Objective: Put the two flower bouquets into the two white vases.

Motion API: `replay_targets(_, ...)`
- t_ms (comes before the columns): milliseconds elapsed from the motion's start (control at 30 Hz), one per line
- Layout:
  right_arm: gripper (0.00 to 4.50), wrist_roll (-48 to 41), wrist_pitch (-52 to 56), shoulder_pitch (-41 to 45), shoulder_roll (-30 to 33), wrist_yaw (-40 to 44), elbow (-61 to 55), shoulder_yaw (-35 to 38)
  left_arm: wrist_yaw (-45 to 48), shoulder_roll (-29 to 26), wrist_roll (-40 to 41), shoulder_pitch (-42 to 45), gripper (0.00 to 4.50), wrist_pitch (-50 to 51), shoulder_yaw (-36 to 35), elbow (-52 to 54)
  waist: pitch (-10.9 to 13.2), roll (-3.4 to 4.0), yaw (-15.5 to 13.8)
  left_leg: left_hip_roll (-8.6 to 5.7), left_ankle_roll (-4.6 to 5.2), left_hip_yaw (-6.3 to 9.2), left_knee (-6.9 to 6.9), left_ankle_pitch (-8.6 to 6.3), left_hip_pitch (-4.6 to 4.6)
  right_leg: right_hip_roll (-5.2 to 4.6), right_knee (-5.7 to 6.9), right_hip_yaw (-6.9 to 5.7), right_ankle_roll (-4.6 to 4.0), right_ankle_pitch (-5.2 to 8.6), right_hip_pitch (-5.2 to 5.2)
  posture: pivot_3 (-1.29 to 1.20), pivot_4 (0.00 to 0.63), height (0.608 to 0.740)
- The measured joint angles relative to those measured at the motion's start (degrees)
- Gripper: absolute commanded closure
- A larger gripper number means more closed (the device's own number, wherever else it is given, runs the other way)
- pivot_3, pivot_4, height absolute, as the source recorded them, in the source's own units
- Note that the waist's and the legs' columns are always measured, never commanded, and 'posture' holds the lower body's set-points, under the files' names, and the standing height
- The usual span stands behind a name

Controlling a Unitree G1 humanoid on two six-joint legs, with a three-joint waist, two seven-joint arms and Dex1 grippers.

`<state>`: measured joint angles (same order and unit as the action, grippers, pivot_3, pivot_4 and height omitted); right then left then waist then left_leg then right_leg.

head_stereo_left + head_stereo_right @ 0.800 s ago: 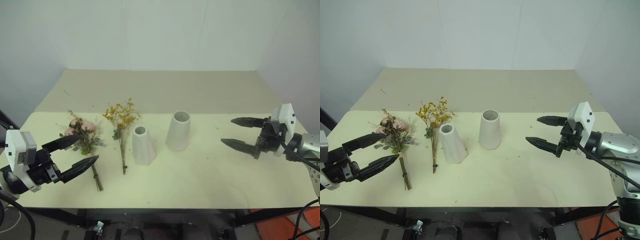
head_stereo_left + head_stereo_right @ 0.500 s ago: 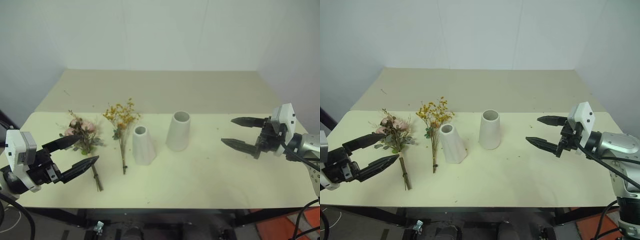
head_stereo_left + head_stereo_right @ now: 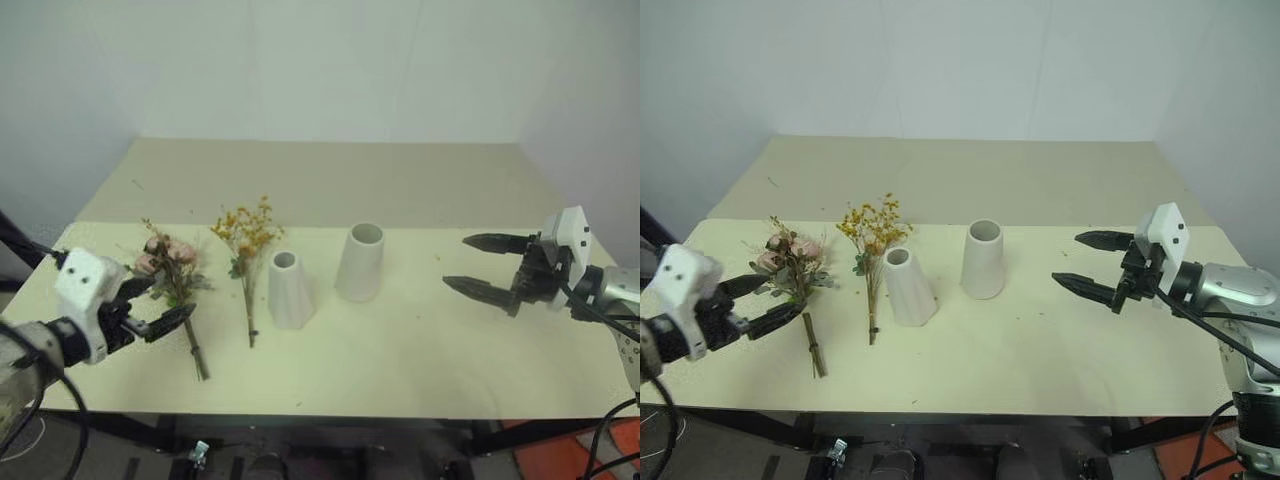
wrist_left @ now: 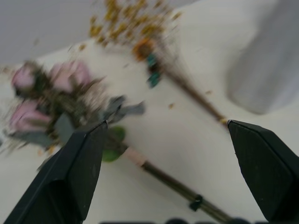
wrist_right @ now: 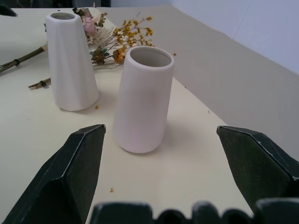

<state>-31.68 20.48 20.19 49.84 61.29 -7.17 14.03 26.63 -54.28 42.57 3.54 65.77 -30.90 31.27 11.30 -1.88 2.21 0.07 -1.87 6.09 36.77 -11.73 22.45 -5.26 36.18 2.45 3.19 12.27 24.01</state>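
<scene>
Looking down from the head camera, a pale cream table (image 3: 420, 350) carries everything in one row. The bouquet of pink roses with green leaves and pale sprigs (image 3: 170, 262) lies flat at the left, stems toward the near edge, and the bouquet of small yellow-orange blossoms on thin brown stems (image 3: 246, 240) lies just beside it, likely laid out so the stems can be pinched from the robot's side. Next come the taller white cone vase with a narrow mouth (image 3: 288, 290) and the shorter white vase with a wider mouth (image 3: 360, 262), both upright and empty. The left gripper (image 3: 158, 305) hangs low at the rose stems with its black fingers spread and nothing between them, which reads as lining up for a first pickup. The right gripper (image 3: 482, 267) hovers well apart to the right of the vases, fingers wide and empty, apparently waiting.

From the left wrist, the two spread fingers frame the rose bouquet's bound stem (image 4: 159, 172); the yellow-orange sprigs lie beyond.

From the right wrist, the parted fingers frame the wider-mouthed vase, with the narrow one and both bouquets behind it.

No brand, label or writing can be read anywhere.
</scene>
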Motion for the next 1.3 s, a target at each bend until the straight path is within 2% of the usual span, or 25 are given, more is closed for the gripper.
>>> replay_targets(200, 0.00, 0.1, -0.9, 1.6, -0.2, 1.1, 1.4, -0.6, -10.4, 2.9, -0.3, 16.1, 0.03, 23.1, 8.5, -4.5, 0.0, -0.01, 0.4, -0.02, 0.00, 0.00, -0.01, 0.00, -0.01, 0.01, 0.04, 0.02, 0.01, -0.02, 0.01, 0.00, 0.150, 0.740)
replay_targets(300, 0.00, 0.4, -1.4, 2.4, -0.2, 1.6, 2.2, -1.1, -14.4, 4.8, -0.4, 18.5, 0.03, 26.2, 12.4, -8.2, 0.0, -0.01, 0.6, -0.01, 0.00, 0.00, -0.01, 0.00, -0.02, 0.03, 0.04, 0.04, 0.00, -0.02, 0.05, 0.00, 0.150, 0.740)
replay_targets(400, 0.00, 0.9, -1.4, 3.0, -0.2, 2.0, 2.9, -1.3, -17.1, 3.9, -0.3, 19.1, 0.03, 26.5, 16.7, -11.3, 0.0, -0.01, 0.4, -0.03, 0.00, 0.00, -0.01, 0.00, 0.00, 0.01, 0.05, 0.07, -0.01, -0.02, 0.06, 0.00, 0.150, 0.740)
replay_targets(500, 0.00, 1.1, -1.5, 3.1, -0.2, 2.2, 2.9, -1.3, -19.6, 5.5, -0.4, 19.8, 0.03, 26.5, 18.1, -14.6, 0.0, -0.01, 0.2, -0.03, -0.01, 0.00, -0.01, 0.00, 0.01, 0.01, 0.04, 0.06, -0.01, -0.02, 0.05, 0.00, 0.150, 0.740)
replay_targets(633, 0.00, 1.1, -1.5, 3.2, -0.2, 2.3, 2.9, -1.4, -22.6, 8.3, -0.7, 23.3, 0.91, 26.5, 18.7, -19.1, 0.0, -0.01, -0.1, -0.04, -0.01, 0.00, -0.01, 0.00, 0.00, 0.00, 0.03, 0.05, -0.01, -0.03, 0.03, 0.00, 0.150, 0.740)
replay_targets(1000, 0.00, -0.1, -1.5, 3.8, -0.2, 6.4, 3.3, -1.4, -23.6, 10.2, -3.1, 27.0, 4.36, 26.5, 20.0, -23.3, 0.0, -0.01, 0.2, -0.06, -0.02, 0.00, -0.01, 0.00, -0.06, -0.01, 0.06, 0.07, 0.00, -0.03, -0.01, 0.00, 0.150, 0.740)
replay_targets(1167, 0.00, -0.1, -1.6, 6.5, 0.0, 7.7, 5.3, -1.4, -23.9, 11.2, -6.2, 27.8, 4.39, 26.2, 19.5, -23.5, 0.0, -0.01, 0.2, -0.05, -0.02, 0.00, -0.01, 0.01, -0.01, 0.00, 0.04, 0.06, 0.00, -0.03, 0.02, 0.00, 0.150, 0.740)
replay_targets(1300, 0.00, -0.7, -1.5, 8.5, -0.2, 8.7, 7.3, -1.5, -24.1, 11.3, -10.6, 27.9, 4.39, 20.9, 17.7, -22.5, 0.0, -0.01, 0.2, -0.06, -0.04, 0.00, -0.01, 0.02, 0.04, -0.01, 0.03, 0.07, -0.05, -0.07, 0.07, 0.00, 0.150, 0.740)
